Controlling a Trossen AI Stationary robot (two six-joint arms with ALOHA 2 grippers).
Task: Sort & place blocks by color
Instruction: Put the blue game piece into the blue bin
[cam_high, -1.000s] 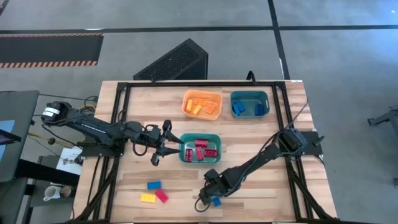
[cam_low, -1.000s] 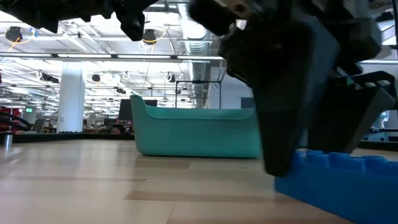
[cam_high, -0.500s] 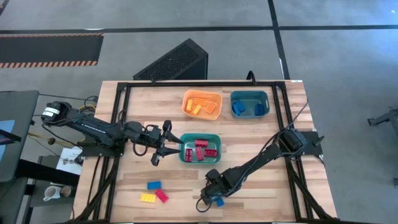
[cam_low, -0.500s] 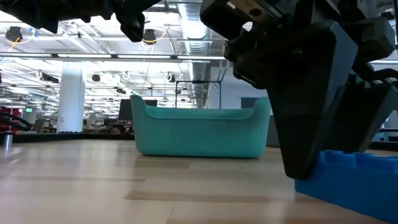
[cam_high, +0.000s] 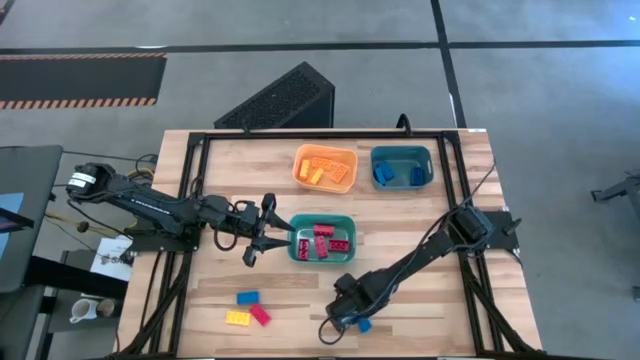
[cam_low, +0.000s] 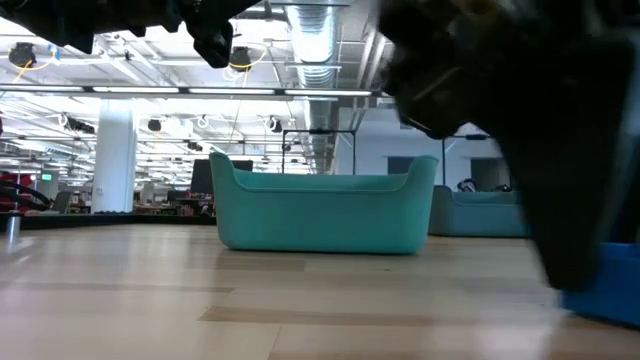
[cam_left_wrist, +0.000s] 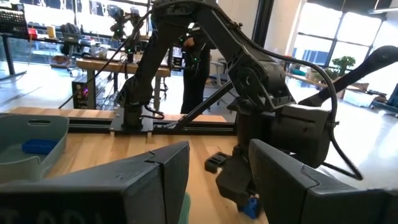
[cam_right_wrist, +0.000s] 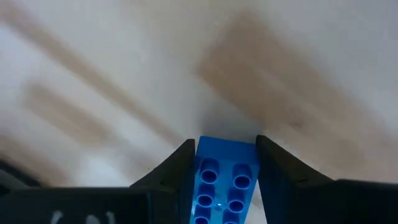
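Observation:
My right gripper points down near the table's front edge, shut on a blue block that also shows in the high view and the low view. My left gripper hangs level and open beside the middle teal bin, which holds red blocks. At the back, yellow blocks lie in an orange bin and blue blocks in a teal bin. A blue, a yellow and a red block lie loose at the front left. My right gripper pinches the blue block's two long sides between its two fingers. The fingers come from above, pointing steeply down, and lie across the block. The block's studs face up; whether its underside rests on the table I cannot tell.
The middle teal bin stands just beyond my right gripper. A black frame rail runs round the table's edges. Bare wood lies between the loose blocks and the held block.
My right gripper has tipped a little and shifted slightly toward the table's right edge. The blue block has moved that way with it and now shows on the gripper's right side.

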